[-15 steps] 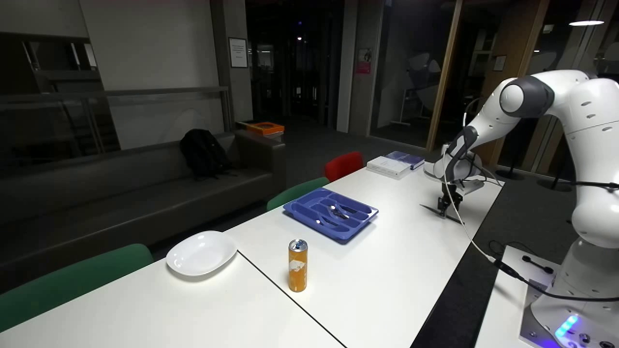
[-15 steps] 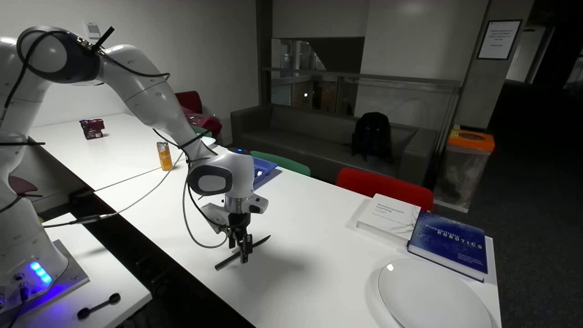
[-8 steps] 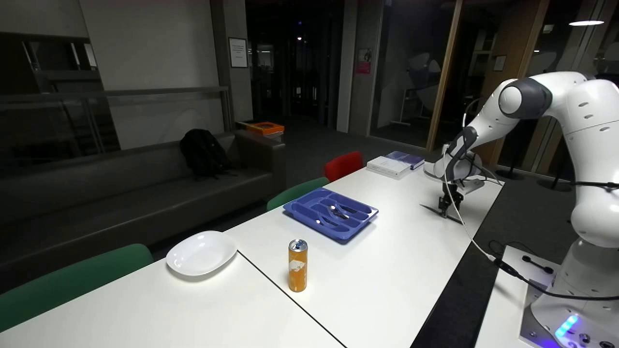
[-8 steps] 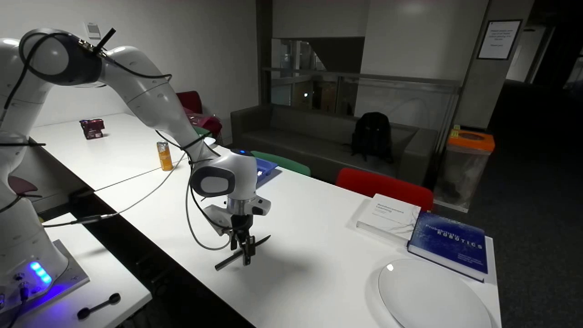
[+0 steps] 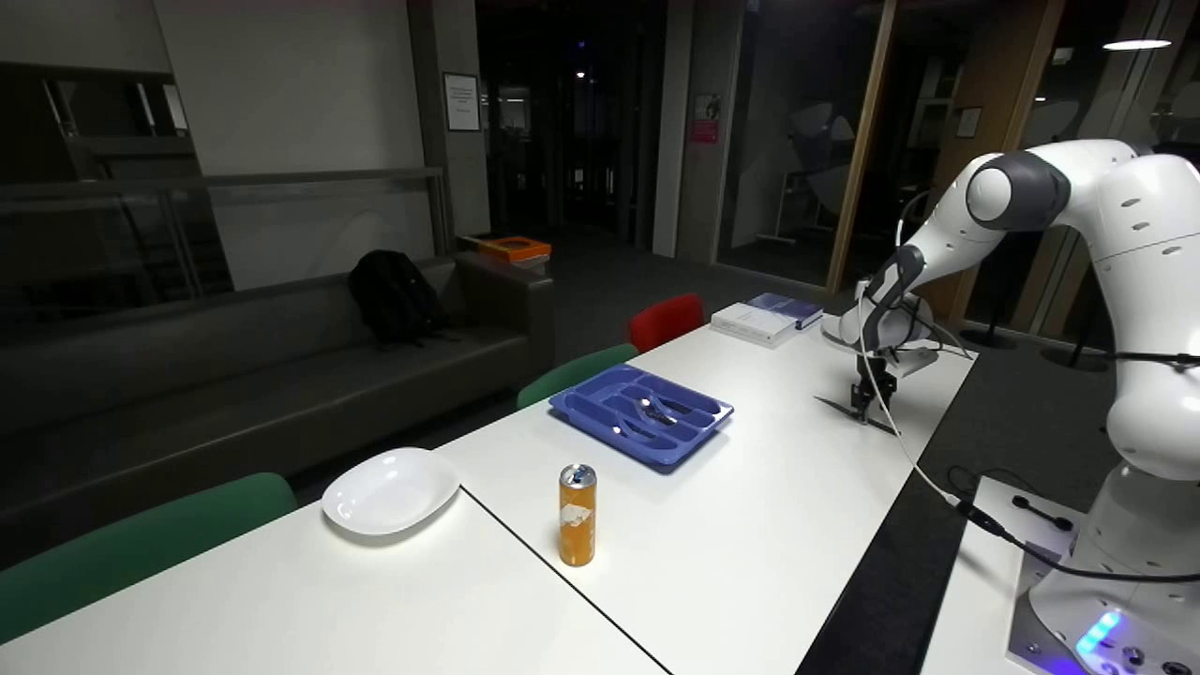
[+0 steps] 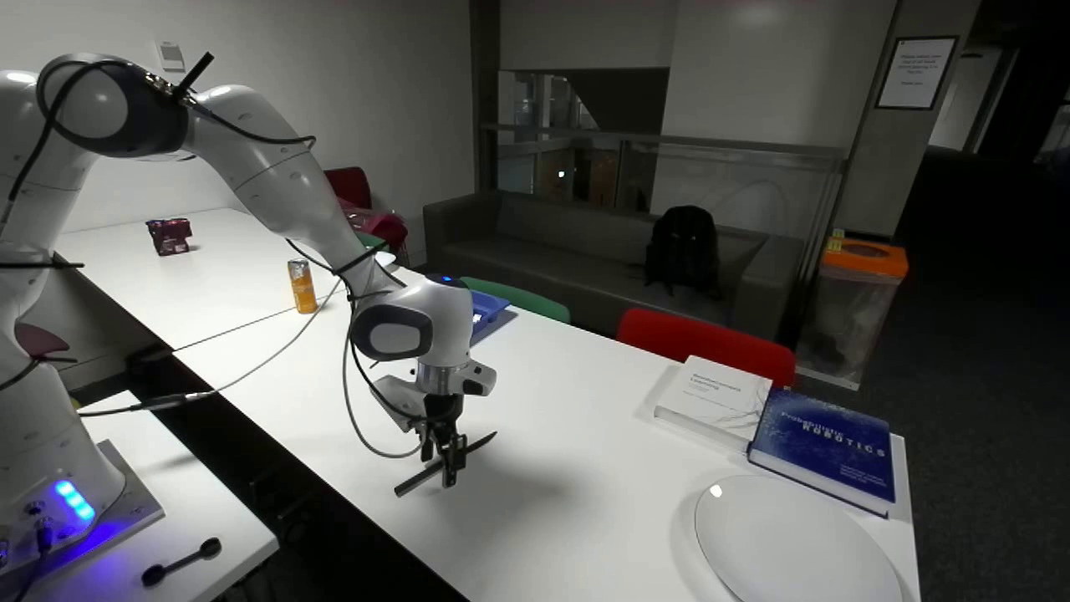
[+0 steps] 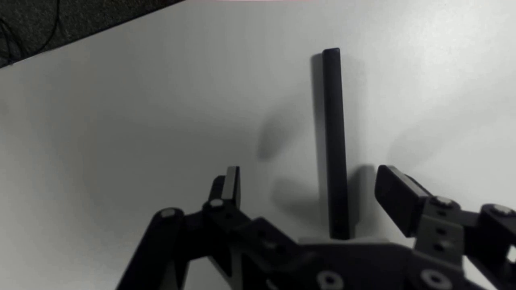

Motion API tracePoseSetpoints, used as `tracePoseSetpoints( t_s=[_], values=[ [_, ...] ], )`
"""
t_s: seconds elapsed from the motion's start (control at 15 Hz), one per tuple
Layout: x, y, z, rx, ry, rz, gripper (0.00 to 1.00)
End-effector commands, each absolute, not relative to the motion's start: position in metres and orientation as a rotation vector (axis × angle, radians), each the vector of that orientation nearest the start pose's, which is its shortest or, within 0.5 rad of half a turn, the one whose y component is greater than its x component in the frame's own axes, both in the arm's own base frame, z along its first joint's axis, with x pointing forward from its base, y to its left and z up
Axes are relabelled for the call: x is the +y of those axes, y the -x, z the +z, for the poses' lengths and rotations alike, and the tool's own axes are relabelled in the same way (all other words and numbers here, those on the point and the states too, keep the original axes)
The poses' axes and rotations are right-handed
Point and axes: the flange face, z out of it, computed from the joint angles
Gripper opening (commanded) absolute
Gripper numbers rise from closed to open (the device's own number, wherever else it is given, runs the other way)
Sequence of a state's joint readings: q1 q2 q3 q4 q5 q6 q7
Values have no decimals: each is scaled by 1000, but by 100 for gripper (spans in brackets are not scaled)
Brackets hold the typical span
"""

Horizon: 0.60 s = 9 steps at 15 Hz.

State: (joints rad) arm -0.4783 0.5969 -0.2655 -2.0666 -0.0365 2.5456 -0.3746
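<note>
Jaws of the gripper (image 7: 308,173) are spread, and the black knife (image 7: 335,145) is framed in the gap, nearer one side, laid on the table (image 7: 121,100). A thin cable (image 6: 386,456) is looped close to the gripper. Well apart, cutlery (image 5: 655,412) is contained in a blue tray (image 5: 592,418). Beyond it are set an orange can (image 5: 577,516) and a white dish (image 5: 392,492); toward the opposite end, a plate (image 6: 794,543), a white book (image 6: 715,397) and a blue book (image 6: 823,447).

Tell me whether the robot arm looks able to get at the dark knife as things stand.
Probably yes: the gripper is open, its jaws either side of the dark knife in the wrist view, with no other object visible between.
</note>
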Motion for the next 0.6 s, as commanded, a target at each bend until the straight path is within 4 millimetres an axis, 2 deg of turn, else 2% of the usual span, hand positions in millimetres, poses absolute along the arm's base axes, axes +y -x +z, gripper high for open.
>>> tracePoseSetpoints(
  t_s=[0.0, 0.47, 0.53],
  values=[
    [-397, -422, 142, 428, 3170, 311, 60],
    [-397, -423, 142, 381, 3152, 347, 5],
    [-397, -423, 142, 375, 3150, 352, 1]
  ],
)
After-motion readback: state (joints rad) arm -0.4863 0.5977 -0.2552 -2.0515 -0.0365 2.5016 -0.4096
